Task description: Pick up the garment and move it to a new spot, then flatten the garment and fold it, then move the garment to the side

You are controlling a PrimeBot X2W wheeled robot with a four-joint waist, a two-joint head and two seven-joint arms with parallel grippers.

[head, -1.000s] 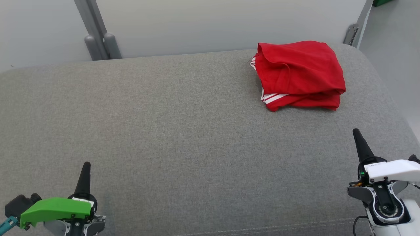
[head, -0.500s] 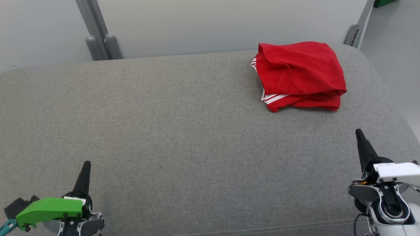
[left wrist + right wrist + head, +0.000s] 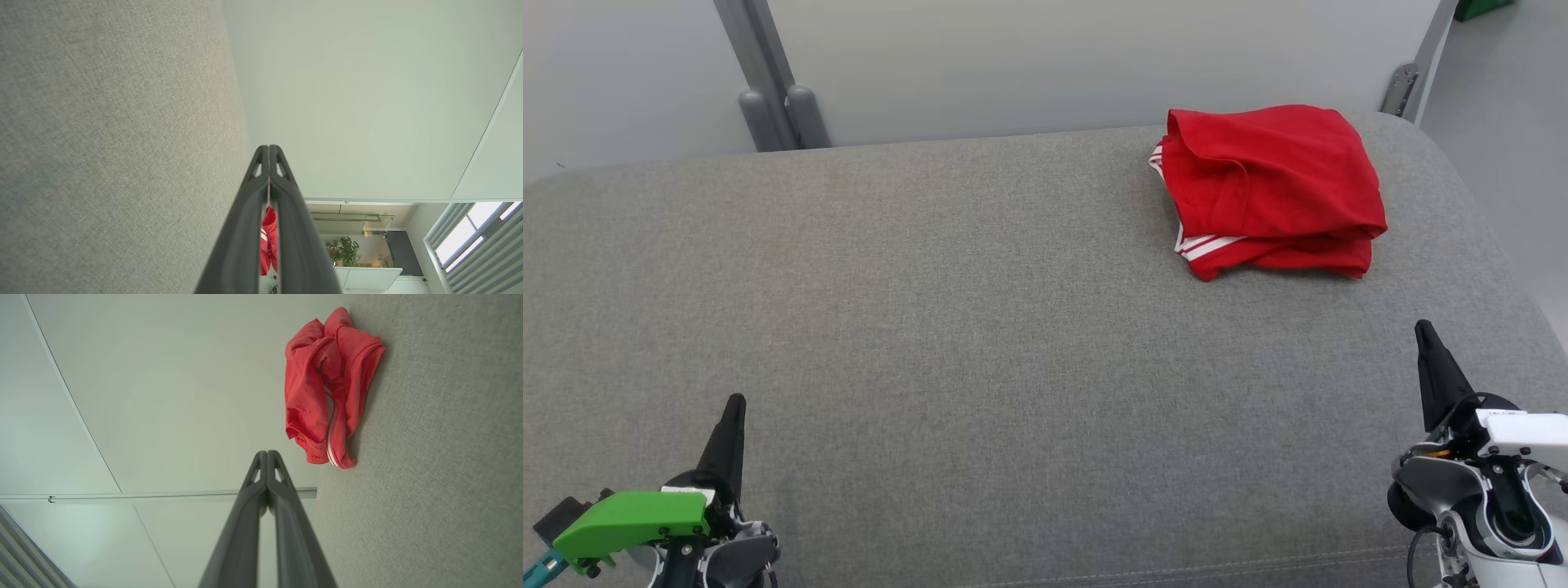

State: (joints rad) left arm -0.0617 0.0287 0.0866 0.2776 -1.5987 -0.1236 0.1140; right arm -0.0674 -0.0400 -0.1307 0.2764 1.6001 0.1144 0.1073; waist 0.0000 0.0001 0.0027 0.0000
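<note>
Red folded garment on grey cushion

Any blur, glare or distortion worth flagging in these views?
Head view: sharp, evenly lit, soft shadow under the garment. Left wrist view: window blown out, left gripper soft up close. Right wrist view: wall seams bow from the wide lens; garment crisp.

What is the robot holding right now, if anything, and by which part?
Nothing. The left hand and the right hand are both shut and empty; the red garment lies apart from them on the gray cushion.
</note>
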